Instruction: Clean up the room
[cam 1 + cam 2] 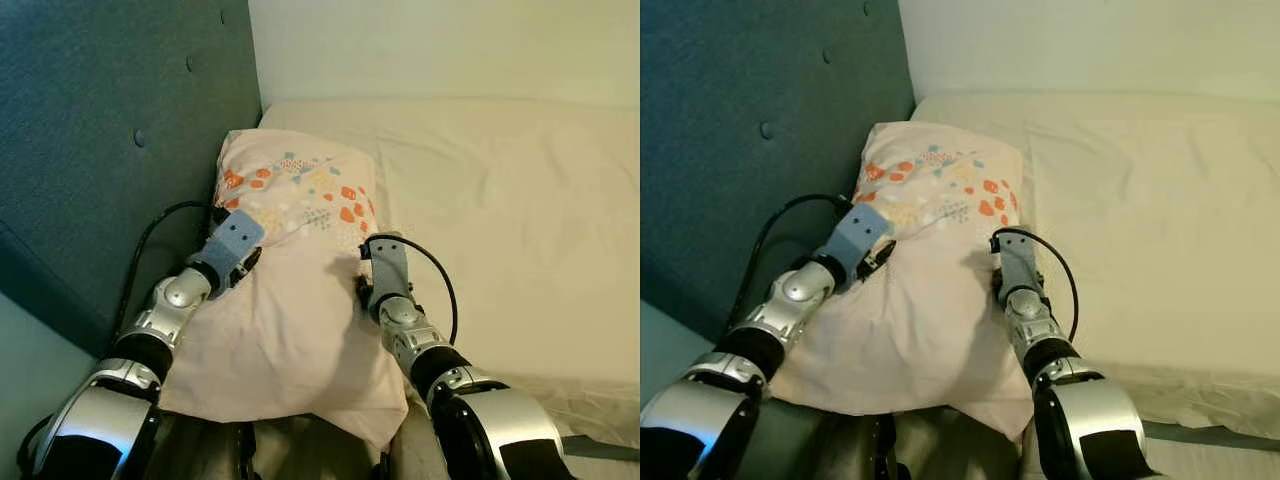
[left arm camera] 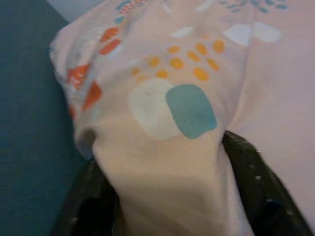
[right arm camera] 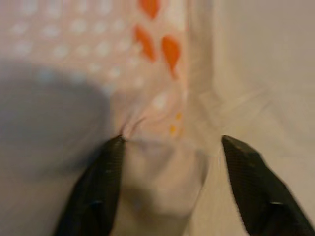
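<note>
Holding a patterned pillow [image 1: 290,280] from one side at the head of the bed [image 1: 520,200], beside the teal headboard [image 1: 90,150]. Left gripper [image 2: 172,182] is clamped on a bunched fold of the case. Right gripper [image 3: 170,182] stands spread, its left finger [image 3: 98,187] touching the pillow's edge, the fabric between its fingers not yet pinched. Pillow looks soft, light, floppy; better to grip deep at the edge.

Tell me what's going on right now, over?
Left hand pinching the pillow on its headboard side. Right hand open, straddling the pillow's other edge. Pillow lies on the bed against the headboard. Nothing in the way.
</note>
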Motion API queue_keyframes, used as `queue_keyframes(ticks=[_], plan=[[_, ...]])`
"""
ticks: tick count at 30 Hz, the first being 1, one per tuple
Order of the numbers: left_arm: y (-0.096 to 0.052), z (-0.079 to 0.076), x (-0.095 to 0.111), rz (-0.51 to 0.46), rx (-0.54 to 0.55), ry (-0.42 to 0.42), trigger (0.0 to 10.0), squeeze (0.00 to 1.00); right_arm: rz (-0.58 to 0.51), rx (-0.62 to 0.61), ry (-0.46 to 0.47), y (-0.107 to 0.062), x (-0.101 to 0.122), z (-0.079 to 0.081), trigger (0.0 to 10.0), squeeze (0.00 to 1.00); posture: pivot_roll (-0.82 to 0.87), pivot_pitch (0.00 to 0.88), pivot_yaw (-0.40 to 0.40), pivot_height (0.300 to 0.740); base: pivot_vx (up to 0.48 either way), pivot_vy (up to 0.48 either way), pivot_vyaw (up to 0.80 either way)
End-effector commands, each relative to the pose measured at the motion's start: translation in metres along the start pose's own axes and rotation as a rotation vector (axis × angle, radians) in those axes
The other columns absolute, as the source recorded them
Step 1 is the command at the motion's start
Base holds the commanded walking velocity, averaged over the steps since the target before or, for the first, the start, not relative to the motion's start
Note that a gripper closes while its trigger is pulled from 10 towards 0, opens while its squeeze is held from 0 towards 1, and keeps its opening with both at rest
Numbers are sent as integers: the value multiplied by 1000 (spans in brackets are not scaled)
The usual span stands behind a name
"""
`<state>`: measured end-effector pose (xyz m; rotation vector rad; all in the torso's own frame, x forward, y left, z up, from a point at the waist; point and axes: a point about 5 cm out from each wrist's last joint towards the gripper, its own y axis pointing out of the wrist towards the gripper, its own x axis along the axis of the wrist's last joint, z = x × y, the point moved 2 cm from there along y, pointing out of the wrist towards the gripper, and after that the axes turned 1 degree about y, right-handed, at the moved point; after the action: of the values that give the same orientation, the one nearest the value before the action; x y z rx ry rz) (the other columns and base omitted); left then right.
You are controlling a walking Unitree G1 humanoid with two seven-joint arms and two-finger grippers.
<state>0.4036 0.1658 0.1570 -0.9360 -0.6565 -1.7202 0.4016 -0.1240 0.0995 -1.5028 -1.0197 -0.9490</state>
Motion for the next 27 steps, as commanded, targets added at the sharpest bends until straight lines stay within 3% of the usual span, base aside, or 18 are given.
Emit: queue_keyframes(ticks=[1,2,3,4,5,8,11,15,16,17,18,19,20,21,23,24,26,27], plan=[[-6,10,-9,32,27,-6,10000,1000,9,-47,-37,0,1,-3,10000,1000,5,238,11,596,0,0,0],[-6,10,-9,32,27,-6,10000,1000,9,-47,-37,0,1,-3,10000,1000,5,238,11,596,0,0,0],[-8,16,-10,32,34,-3,10000,1000,8,-81,-33,1,2,-7,10000,0,1,229,10,596,0,0,0],[-13,27,-11,27,57,-8,10000,0,-13,-114,-37,1,5,-11,10000,0,-2,218,10,596,0,0,0],[-13,27,-11,27,57,-8,10000,0,-13,-114,-37,1,5,-11,10000,0,-2,218,10,596,0,0,0],[-32,63,-18,8,150,-64,10000,0,-107,-234,-28,-3,11,-25,10000,0,-10,198,10,596,0,0,0],[-50,85,-31,28,226,-85,10000,0,-177,-291,13,-9,11,-32,10000,0,-21,186,13,596,0,0,0],[-62,96,-38,40,259,-86,10000,0,-238,-312,27,-18,11,-38,10000,0,-30,177,17,596,0,0,0],[-71,99,-40,14,226,-108,10000,0,-302,-305,27,-28,14,-43,10000,0,-38,173,20,596,0,0,0],[-78,90,-42,-6,99,-111,10000,0,-350,-241,23,-38,16,-44,10000,0,-44,165,23,596,0,0,0],[-78,90,-42,-6,99,-111,10000,0,-350,-241,23,-38,16,-44,10000,0,-44,165,23,596,0,0,0],[-85,76,-43,-16,-50,-73,10000,0,-378,-154,5,-47,17,-42,10000,0,-44,165,23,596,0,0,0],[-91,56,-47,-1,-209,-2,4118,0,-387,-29,-37,-54,15,-36,10000,0,-45,163,28,596,0,0,0],[-97,35,-53,14,-343,55,0,0,-377,82,-70,-60,12,-32,10000,0,-54,164,35,596,0,0,0],[-102,22,-55,16,-422,81,0,0,-364,152,-94,-64,9,-31,10000,0,-54,164,35,596,0,0,0],[-106,7,-57,10,-501,78,0,0,-353,212,-115,-68,6,-34,8627,0,-72,168,46,596,0,0,0],[-106,7,-57,10,-501,78,0,0,-353,212,-115,-68,6,-34,8627,0,-72,168,46,596,0,0,0],[-110,-9,-57,0,-582,53,0,0,-338,209,-122,-68,5,-44,0,0,-92,175,59,596,0,0,0]])
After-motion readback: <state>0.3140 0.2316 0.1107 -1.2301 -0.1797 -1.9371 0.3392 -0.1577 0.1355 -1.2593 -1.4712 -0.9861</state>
